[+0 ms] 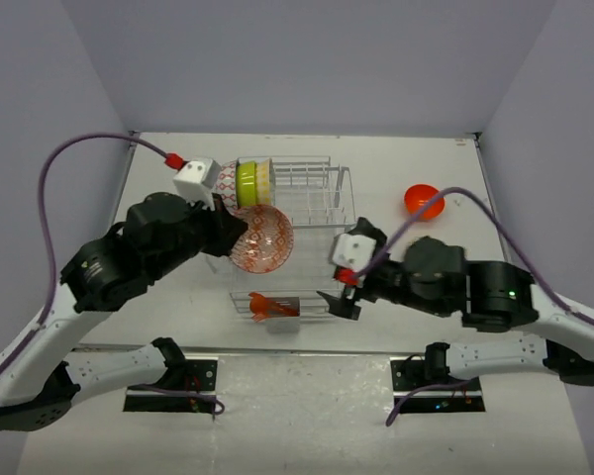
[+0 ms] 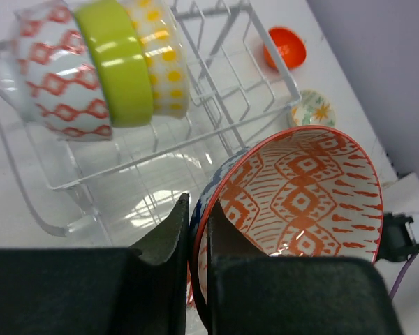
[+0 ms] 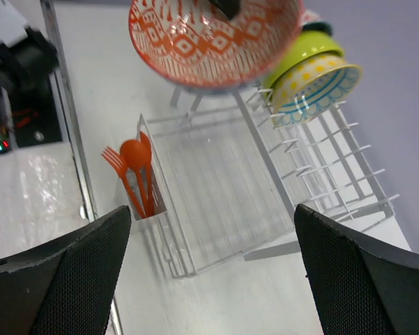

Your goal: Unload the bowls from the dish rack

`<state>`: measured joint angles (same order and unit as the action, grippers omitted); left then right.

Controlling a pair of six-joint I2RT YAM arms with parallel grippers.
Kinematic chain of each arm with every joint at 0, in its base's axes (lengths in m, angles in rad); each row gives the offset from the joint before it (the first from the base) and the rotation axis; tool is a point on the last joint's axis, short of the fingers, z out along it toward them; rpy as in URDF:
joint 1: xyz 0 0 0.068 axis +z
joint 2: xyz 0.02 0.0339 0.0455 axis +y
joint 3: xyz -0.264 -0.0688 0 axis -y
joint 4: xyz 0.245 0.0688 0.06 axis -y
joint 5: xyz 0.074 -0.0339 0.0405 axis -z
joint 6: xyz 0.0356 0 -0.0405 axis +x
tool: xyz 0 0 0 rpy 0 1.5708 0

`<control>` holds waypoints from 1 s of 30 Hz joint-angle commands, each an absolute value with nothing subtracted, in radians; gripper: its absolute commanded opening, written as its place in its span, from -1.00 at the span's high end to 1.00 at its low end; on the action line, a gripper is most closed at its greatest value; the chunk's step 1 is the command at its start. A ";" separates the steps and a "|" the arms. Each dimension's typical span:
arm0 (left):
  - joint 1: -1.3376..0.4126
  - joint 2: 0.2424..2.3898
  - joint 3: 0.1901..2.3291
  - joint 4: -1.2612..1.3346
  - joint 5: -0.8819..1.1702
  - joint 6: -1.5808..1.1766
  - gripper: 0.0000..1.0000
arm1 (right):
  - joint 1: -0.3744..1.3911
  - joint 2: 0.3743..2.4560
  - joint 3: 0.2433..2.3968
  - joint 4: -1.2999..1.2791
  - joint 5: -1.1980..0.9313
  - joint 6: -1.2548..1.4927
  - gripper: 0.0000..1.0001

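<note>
My left gripper (image 1: pixel 240 230) is shut on the rim of a bowl (image 1: pixel 262 238) that is red-orange patterned inside and blue outside. It holds the bowl tilted above the front of the white wire dish rack (image 1: pixel 312 198). In the left wrist view the jaws (image 2: pixel 199 218) pinch that bowl's rim (image 2: pixel 300 195). Three bowls stand on edge at the rack's far left: white with red diamonds (image 2: pixel 56 77), lime green (image 2: pixel 115 63) and cream-yellow (image 2: pixel 160 56). My right gripper (image 1: pixel 339 297) is open and empty by the rack's front right corner, as the right wrist view (image 3: pixel 213 272) also shows.
A plain orange bowl (image 1: pixel 423 201) and a white floral bowl (image 2: pixel 313 108) sit on the table right of the rack. Orange utensils (image 3: pixel 136 174) stand in the rack's front holder (image 1: pixel 272 307). Purple-grey walls close in the table on three sides.
</note>
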<state>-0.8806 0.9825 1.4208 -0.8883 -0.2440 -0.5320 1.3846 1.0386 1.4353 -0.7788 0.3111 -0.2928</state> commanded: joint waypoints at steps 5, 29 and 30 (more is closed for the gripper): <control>-0.884 0.847 1.620 -1.043 -0.833 -0.595 1.00 | 1.382 0.752 1.298 -0.464 0.490 -0.074 -0.98; -0.447 1.190 1.678 -0.706 -0.439 -0.572 1.00 | 0.663 0.614 1.046 -0.313 0.327 0.172 -0.98; -0.439 1.178 1.680 -0.690 -0.437 -0.569 1.00 | 0.664 0.617 1.045 -0.317 0.325 0.167 -0.97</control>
<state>-0.4870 1.2358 1.6524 -0.8845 -0.6525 -0.5808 0.6662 0.6022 1.0599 -0.3420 0.3443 0.1749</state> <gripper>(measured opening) 0.068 0.987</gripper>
